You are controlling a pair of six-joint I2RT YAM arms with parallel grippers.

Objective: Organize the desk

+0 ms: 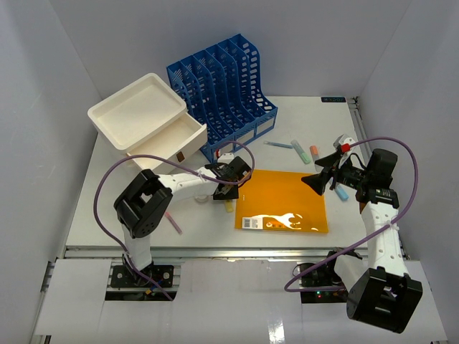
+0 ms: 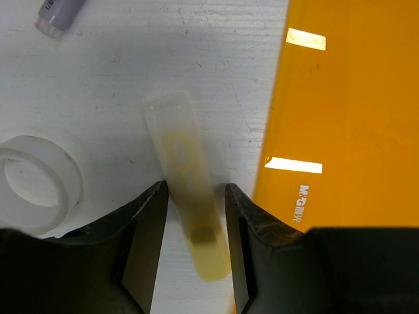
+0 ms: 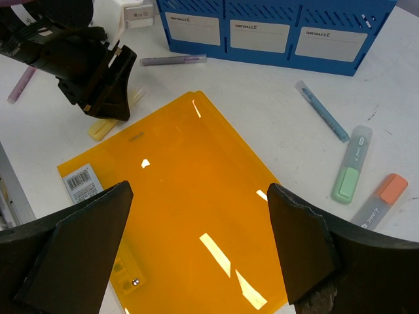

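The desk (image 1: 301, 115) is a white tabletop strewn with stationery. A yellow highlighter (image 2: 186, 176) lies flat on it, just left of an orange plastic folder (image 1: 283, 201). My left gripper (image 2: 195, 190) is down over the highlighter (image 1: 228, 206), one finger on each side, with only narrow gaps left. Nothing is lifted. My right gripper (image 3: 200, 196) hangs wide open above the folder (image 3: 177, 196) and holds nothing; in the top view the right gripper (image 1: 320, 179) sits at the folder's right edge.
A blue file rack (image 1: 222, 86) and a white drawer box (image 1: 143, 118) stand at the back left. A clear tape roll (image 2: 36, 180) and a purple pen (image 2: 59, 13) lie near the left gripper. A blue pen (image 3: 321, 111), green highlighter (image 3: 350, 163) and orange highlighter (image 3: 383, 199) lie at the right.
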